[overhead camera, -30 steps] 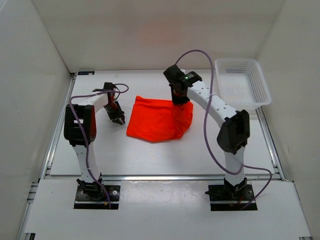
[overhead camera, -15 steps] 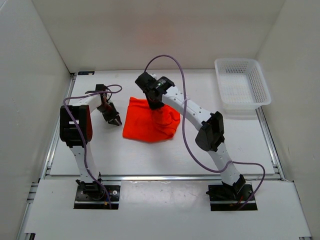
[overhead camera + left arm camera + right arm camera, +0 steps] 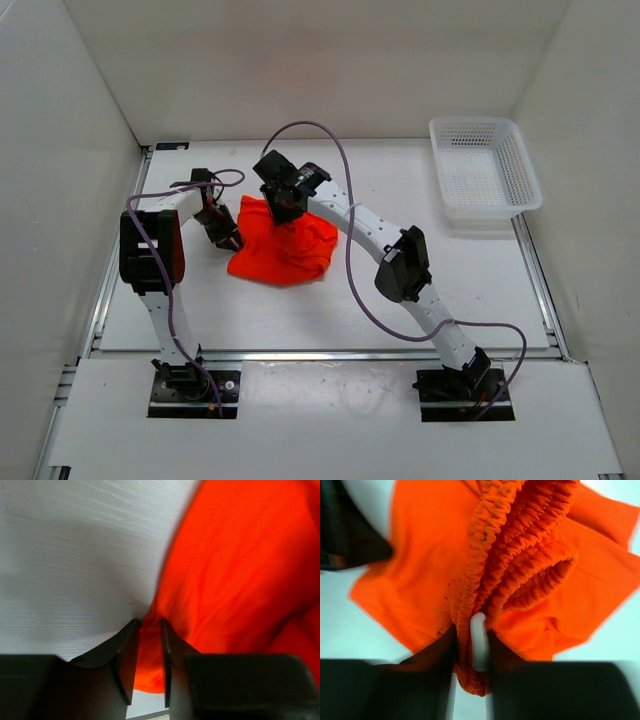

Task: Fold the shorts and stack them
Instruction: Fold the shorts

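Orange-red shorts (image 3: 282,252) sit in a bunched heap on the counter (image 3: 480,270), centre-left, between the two arms. The right gripper (image 3: 471,630) is clamped narrow on the gathered elastic waistband, with ribbed folds piled above its fingers. A pale strip shows in the gap; I cannot tell whether it is cord or part of a finger. The left gripper (image 3: 148,626) is almost closed, pinching a thin edge of the fabric at the heap's left side. From overhead, the right wrist covers the far part of the cloth and its own grip. Legs and hems cannot be made out. The right wrist view is partly blurred, and both wrist views have their lower parts blocked by dark gripper bodies. A white basket (image 3: 437,160) stands well apart, far right.
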`<state>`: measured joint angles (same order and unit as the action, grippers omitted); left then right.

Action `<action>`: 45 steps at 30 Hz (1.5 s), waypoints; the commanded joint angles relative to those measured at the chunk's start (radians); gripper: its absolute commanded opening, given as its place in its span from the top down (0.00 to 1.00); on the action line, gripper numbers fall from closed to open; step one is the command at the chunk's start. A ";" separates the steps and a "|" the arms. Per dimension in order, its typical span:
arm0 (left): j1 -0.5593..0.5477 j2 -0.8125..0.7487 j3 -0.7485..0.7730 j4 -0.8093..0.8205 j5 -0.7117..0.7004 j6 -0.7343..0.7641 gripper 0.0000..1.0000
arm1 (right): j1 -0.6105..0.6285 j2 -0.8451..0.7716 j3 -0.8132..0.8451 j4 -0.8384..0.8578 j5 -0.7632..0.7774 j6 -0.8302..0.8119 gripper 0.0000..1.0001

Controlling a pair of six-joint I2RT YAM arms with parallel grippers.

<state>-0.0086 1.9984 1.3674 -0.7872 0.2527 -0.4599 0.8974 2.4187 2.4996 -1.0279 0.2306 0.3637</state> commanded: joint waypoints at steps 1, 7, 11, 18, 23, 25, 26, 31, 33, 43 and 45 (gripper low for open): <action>0.016 -0.036 -0.017 -0.001 0.010 0.015 0.63 | 0.005 0.037 0.079 0.167 -0.192 0.004 0.56; 0.074 -0.076 -0.017 -0.021 -0.012 0.015 0.60 | -0.005 -0.125 -0.160 0.373 -0.488 -0.029 0.06; 0.124 -0.133 -0.027 -0.043 -0.045 0.015 0.60 | -0.084 -0.382 -0.477 0.521 -0.448 0.020 0.09; 0.104 -0.273 0.077 -0.109 -0.133 0.024 0.56 | -0.273 -0.662 -0.948 0.575 -0.317 0.067 0.35; -0.005 -0.241 0.180 -0.187 -0.121 0.099 0.05 | -0.370 -0.774 -1.156 0.542 -0.275 0.101 0.38; -0.072 -0.189 0.222 -0.196 -0.110 0.121 0.00 | -0.379 -0.794 -1.186 0.529 -0.275 0.110 0.37; -0.089 -0.169 0.234 -0.207 -0.110 0.130 0.00 | -0.396 -0.794 -1.206 0.519 -0.275 0.110 0.37; -0.169 -0.047 0.309 -0.219 -0.124 0.121 0.00 | -0.416 -0.803 -1.219 0.490 -0.275 0.119 0.36; -0.192 0.008 0.320 -0.219 -0.124 0.121 0.02 | -0.416 -0.814 -1.219 0.480 -0.264 0.119 0.34; -0.192 -0.019 0.354 -0.231 -0.133 0.092 0.90 | -0.445 -0.833 -1.237 0.470 -0.241 0.110 0.34; -0.182 -0.058 0.366 -0.257 -0.133 0.092 0.90 | -0.454 -0.833 -1.246 0.470 -0.241 0.101 0.34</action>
<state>-0.1982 2.0663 1.6836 -1.0206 0.1307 -0.3649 0.4572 1.6218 1.2675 -0.5499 -0.0254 0.4751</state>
